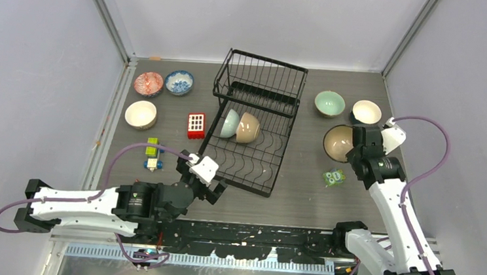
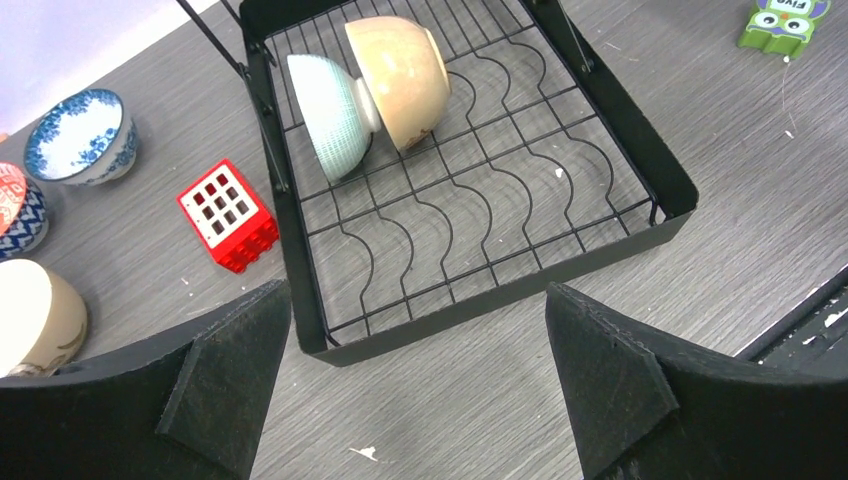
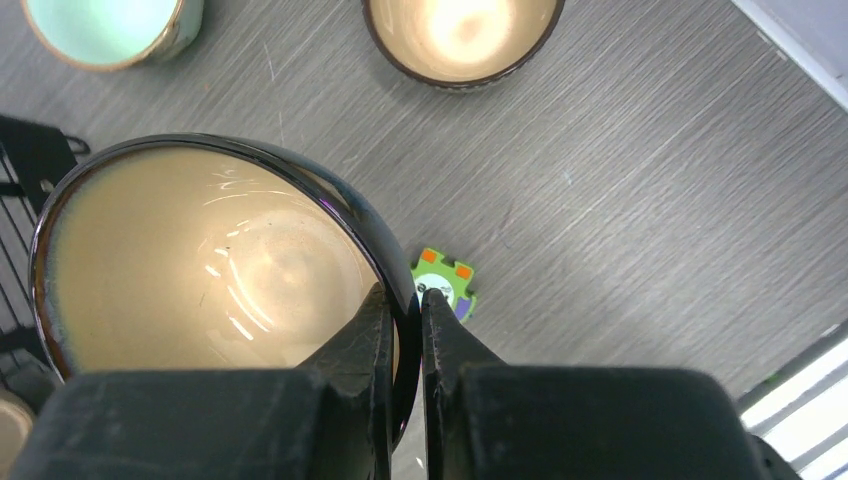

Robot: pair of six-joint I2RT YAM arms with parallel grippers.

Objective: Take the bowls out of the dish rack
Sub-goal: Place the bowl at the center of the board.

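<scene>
The black wire dish rack (image 1: 268, 87) stands mid-table and holds two bowls on edge: a pale green ribbed one (image 1: 229, 123) and a tan one (image 1: 249, 128). Both also show in the left wrist view, the green one (image 2: 325, 110) and the tan one (image 2: 400, 65). My left gripper (image 1: 209, 189) is open and empty just in front of the rack's near edge (image 2: 500, 300). My right gripper (image 3: 407, 292) is shut on the rim of a brown bowl (image 3: 200, 270), held upright right of the rack (image 1: 336, 142). I cannot tell whether the bowl touches the table.
A pale green bowl (image 1: 329, 103) and a cream bowl (image 1: 367, 112) sit at the back right. Red patterned (image 1: 148, 83), blue-and-white (image 1: 179, 82) and cream (image 1: 141, 114) bowls sit at the left. There is a red block (image 1: 196, 125), small coloured blocks (image 1: 153, 153) and a green block (image 1: 334, 177).
</scene>
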